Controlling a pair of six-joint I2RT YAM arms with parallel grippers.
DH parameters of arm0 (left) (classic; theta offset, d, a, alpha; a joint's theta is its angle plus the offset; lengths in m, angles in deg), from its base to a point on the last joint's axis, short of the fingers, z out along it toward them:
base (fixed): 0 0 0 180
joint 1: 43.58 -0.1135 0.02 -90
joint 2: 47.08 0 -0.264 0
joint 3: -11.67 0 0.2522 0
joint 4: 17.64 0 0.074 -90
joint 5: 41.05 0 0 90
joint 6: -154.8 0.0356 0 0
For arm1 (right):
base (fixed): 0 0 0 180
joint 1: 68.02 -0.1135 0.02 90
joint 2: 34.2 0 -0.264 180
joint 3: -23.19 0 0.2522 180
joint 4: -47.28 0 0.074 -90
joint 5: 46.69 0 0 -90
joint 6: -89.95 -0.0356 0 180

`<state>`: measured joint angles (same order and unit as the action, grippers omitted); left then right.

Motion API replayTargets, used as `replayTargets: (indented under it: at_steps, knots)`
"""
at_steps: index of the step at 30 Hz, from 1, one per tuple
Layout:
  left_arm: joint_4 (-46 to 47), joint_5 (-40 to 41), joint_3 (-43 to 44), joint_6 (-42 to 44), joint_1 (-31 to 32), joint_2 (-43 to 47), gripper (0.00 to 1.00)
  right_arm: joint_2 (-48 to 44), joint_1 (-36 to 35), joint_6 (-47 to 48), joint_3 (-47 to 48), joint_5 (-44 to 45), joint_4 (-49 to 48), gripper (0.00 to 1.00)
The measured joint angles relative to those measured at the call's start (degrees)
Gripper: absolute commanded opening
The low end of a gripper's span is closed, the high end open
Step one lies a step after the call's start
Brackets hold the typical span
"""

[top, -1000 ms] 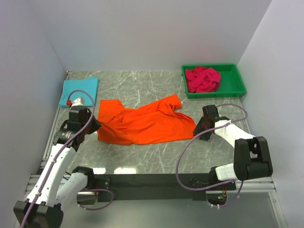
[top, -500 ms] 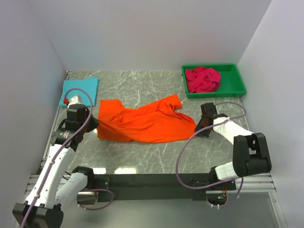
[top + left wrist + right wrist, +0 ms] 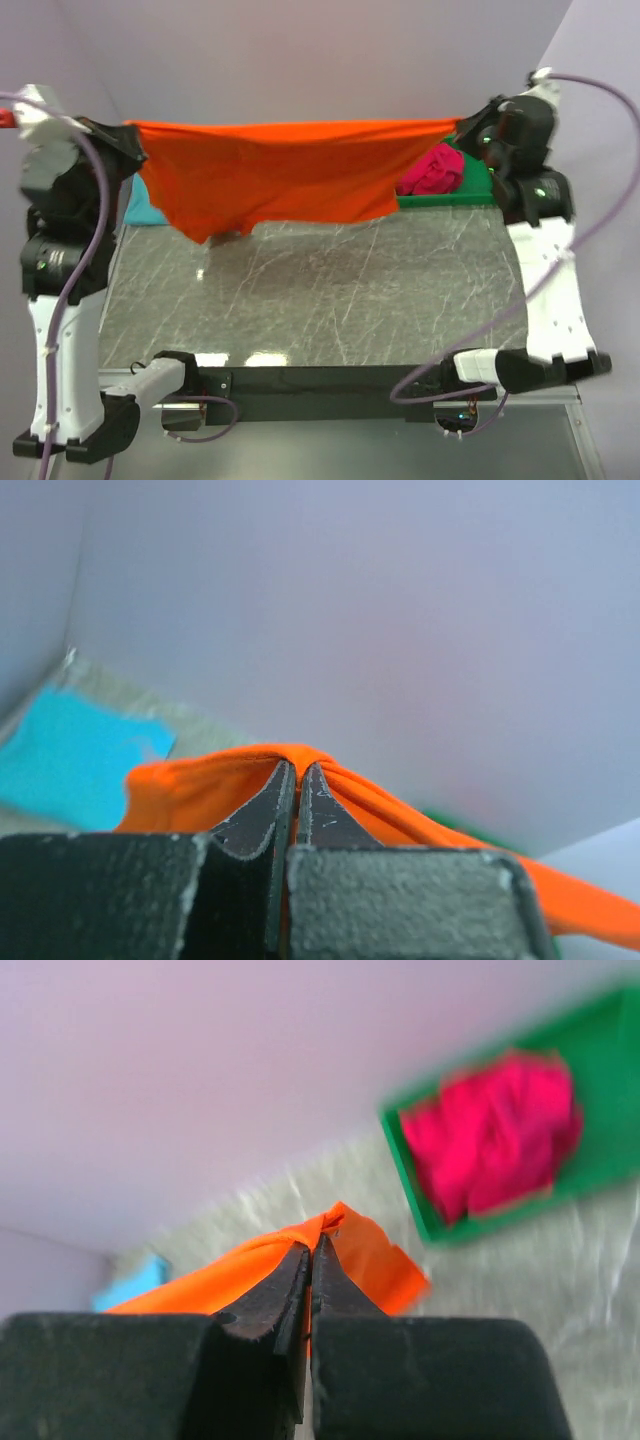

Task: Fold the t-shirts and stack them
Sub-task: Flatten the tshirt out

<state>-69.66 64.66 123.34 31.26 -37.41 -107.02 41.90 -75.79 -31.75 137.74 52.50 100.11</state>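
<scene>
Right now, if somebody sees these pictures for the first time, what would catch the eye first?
The bright orange t-shirt stands out most: it hangs in the air, stretched wide between the left gripper and the right gripper, each shut on one end. Behind it, at the far right, a crimson-pink t-shirt lies crumpled in the green bin.

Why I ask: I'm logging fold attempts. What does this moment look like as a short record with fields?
Held item: bright orange cloth t-shirt, stretched in the air between both hands, above the grey marble-patterned table
Left hand: shut on one end of the orange shirt
Right hand: shut on the other end
Turquoise-blue cloth t-shirt: lying flat at the table's far left
Crimson-pink cloth t-shirt: bunched in the green plastic bin
</scene>
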Motion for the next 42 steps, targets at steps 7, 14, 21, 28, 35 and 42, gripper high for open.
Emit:
replayTargets:
  at_steps: [7, 14, 21, 28, 35, 42]
  knots:
    - [5.99, 1.22, 1.81, 4.44, 0.02, 10.03, 0.01, -15.08, 0.04, 6.95, 1.05, 0.09, -1.81, 0.0]
    - [8.46, -0.5, 2.95, 8.9, 0.02, 21.4, 0.01, -28.11, 0.02, 11.93, -3.76, -2.05, -3.26, 0.0]
    - [7.34, -3.13, 3.13, 11.72, 0.02, 21.18, 0.01, -29.51, 0.02, 14.25, -6.21, -2.86, -3.13, 0.0]
    - [9.27, -3.34, -13.64, 11.54, 0.0, 19.26, 0.04, -25.38, 0.04, 14.29, -14.56, -3.02, -1.62, 0.0]
    - [15.52, -3.61, -37.38, 8.31, -0.09, 5.4, 0.04, -7.32, 0.26, 11.04, -27.1, -4.98, -4.35, 0.0]
    - [22.34, -4.79, -43.21, 6.29, -1.77, -15.41, 0.01, 18.03, 0.26, 9.27, -32.39, -6.62, -11.21, 0.0]
